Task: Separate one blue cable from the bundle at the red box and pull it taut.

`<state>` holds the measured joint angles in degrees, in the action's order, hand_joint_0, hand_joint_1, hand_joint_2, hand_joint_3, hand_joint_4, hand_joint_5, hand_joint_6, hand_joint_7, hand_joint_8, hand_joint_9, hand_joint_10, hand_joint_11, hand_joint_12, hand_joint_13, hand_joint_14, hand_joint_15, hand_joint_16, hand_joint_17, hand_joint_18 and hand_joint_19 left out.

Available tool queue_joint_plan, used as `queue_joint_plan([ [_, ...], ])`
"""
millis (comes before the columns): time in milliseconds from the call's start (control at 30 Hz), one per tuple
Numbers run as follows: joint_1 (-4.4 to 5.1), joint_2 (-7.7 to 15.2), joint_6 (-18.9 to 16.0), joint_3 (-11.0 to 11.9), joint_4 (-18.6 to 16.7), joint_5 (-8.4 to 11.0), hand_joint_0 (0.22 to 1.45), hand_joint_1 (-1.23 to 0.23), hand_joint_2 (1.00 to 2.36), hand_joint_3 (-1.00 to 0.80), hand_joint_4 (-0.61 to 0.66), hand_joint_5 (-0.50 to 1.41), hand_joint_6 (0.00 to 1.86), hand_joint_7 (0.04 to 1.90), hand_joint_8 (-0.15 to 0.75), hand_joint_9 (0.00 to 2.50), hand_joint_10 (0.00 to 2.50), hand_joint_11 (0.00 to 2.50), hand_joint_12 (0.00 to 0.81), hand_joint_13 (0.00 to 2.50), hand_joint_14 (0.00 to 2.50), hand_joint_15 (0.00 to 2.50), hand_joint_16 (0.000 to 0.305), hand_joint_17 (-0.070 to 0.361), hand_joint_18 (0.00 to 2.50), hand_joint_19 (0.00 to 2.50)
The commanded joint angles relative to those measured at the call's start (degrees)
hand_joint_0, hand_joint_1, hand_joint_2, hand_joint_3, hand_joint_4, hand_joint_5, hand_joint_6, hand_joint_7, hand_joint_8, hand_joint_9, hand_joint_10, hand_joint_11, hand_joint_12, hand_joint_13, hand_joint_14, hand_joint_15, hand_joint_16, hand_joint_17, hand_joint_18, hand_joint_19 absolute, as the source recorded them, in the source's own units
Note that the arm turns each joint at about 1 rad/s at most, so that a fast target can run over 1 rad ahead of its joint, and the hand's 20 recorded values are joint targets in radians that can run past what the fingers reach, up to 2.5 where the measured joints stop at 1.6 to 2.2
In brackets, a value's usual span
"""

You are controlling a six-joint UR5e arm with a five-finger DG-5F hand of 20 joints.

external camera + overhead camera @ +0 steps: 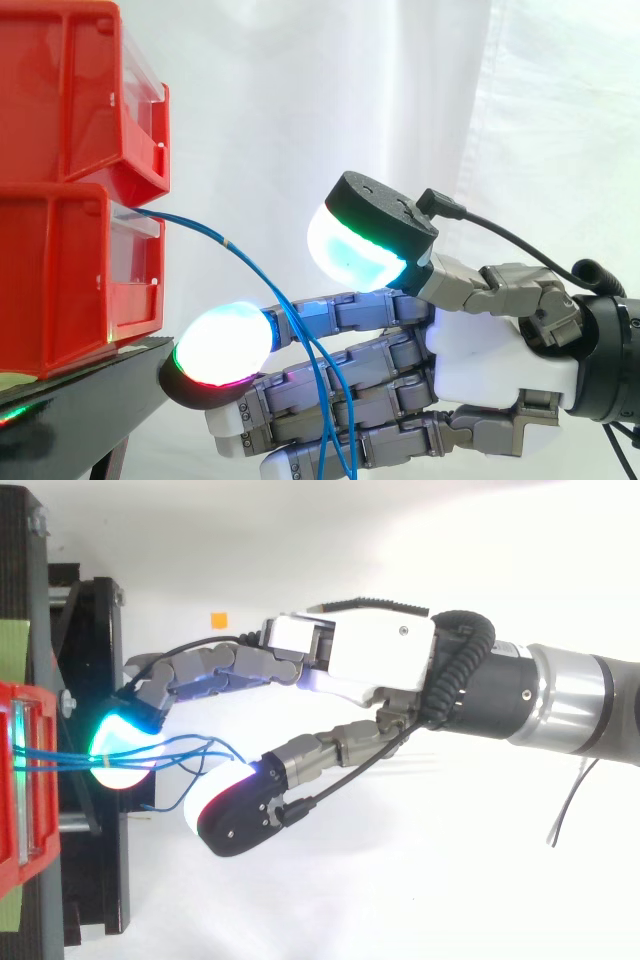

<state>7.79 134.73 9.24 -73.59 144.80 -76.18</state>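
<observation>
Several thin blue cables (215, 238) leave the front of the lower red box (60, 280) and sag down to the right. Seen from above, the blue cables (190, 748) run from the red box (20, 810) into the gap between the fingers and the thumb. My hand (480, 350) reaches in from the right, open, with its fingers nearly straight and pointing at the box. The thumb is raised well apart from them. In the side view the strands hang across the fingers and drop below the frame. No single strand is pinched. My hand (370, 660) has a glowing fingertip (125, 745) lying under the cables near the stand.
Two red bins are stacked on the black stand (90, 390), the upper bin (70, 90) overhanging the lower. A small orange marker (219, 619) lies on the white surface beyond the fingers. A white curtain hangs behind.
</observation>
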Motion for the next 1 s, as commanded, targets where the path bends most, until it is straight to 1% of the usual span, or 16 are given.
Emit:
queue_joint_plan([
  [0,-0.06,0.0,-0.71,-0.06,0.13,-0.02,0.58,-0.58,1.0,-0.5,0.33,-0.2,0.5,0.81,0.353,0.43,0.01,0.35,0.352,0.15,0.0,0.12,0.05,0.112,0.22,0.36],
  [100,-0.14,0.0,-0.71,-0.06,0.13,-0.02,0.58,-0.58,1.0,-0.5,0.34,-0.2,0.5,0.83,0.354,0.44,0.01,0.36,0.354,0.16,0.0,0.12,0.05,0.112,0.22,0.36],
  [133,-0.32,0.0,-0.71,0.03,0.4,-0.11,0.58,-0.58,1.0,-0.5,0.35,-0.2,0.5,0.84,0.356,0.45,0.01,0.38,0.354,0.16,0.0,0.12,0.05,0.113,0.22,0.36],
  [300,-0.5,-0.08,-0.8,0.03,0.66,-0.73,0.6,-0.59,1.0,-0.5,0.35,-0.19,0.5,0.9,0.357,0.49,0.01,0.4,0.351,0.18,0.0,0.12,0.05,0.112,0.25,0.36],
  [367,-0.76,-0.08,-1.59,0.03,0.84,-1.08,0.6,-0.59,1.0,-0.49,0.35,-0.19,0.5,0.91,0.359,0.49,0.01,0.42,0.351,0.18,0.0,0.12,0.05,0.112,0.26,0.36],
  [533,-0.94,-0.08,-3.17,0.03,1.72,-2.13,0.62,-0.61,1.0,-0.45,0.35,-0.19,0.5,0.91,0.357,0.49,0.01,0.4,0.352,0.19,0.0,0.13,0.05,0.111,0.27,0.37],
  [733,-0.94,-0.08,-3.35,0.03,1.54,-2.13,0.62,-0.61,1.01,-0.44,0.35,-0.18,0.5,0.92,0.358,0.49,0.01,0.4,0.351,0.19,0.0,0.13,0.049,0.111,0.27,0.37],
  [800,-1.02,0.0,-3.35,0.38,1.8,-2.13,0.62,-0.62,1.01,-0.42,0.35,-0.18,0.5,0.92,0.358,0.49,0.01,0.41,0.351,0.19,0.0,0.13,0.049,0.111,0.27,0.36],
  [867,-1.02,-0.08,-3.35,0.47,1.8,-2.13,0.65,-0.62,1.01,-0.36,0.35,-0.18,0.5,0.92,0.358,0.49,0.01,0.4,0.352,0.19,0.0,0.13,0.049,0.111,0.27,0.37],
  [967,-1.02,0.0,-3.35,0.99,1.89,-2.13,0.65,-0.63,1.01,-0.32,0.34,-0.18,0.5,0.93,0.354,0.49,0.01,0.41,0.351,0.19,0.0,0.13,0.049,0.111,0.27,0.37],
])
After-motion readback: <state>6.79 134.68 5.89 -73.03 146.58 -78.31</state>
